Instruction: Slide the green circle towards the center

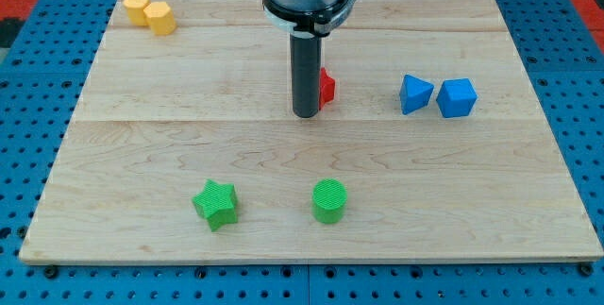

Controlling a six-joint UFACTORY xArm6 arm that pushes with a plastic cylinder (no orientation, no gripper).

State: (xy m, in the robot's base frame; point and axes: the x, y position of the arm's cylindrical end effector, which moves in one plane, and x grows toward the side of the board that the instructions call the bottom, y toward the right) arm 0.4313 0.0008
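The green circle (329, 200) stands near the view's bottom, a little right of the middle of the wooden board (142, 144). My tip (306, 114) is near the board's middle, above the green circle and well apart from it. A red block (327, 87) sits right behind the rod, partly hidden, on its right side.
A green star (216, 203) lies left of the green circle. A blue triangle-like block (414, 93) and a blue cube (457, 97) sit at the right. A yellow heart (138, 8) and a yellow hexagon (160, 18) sit at the top left corner.
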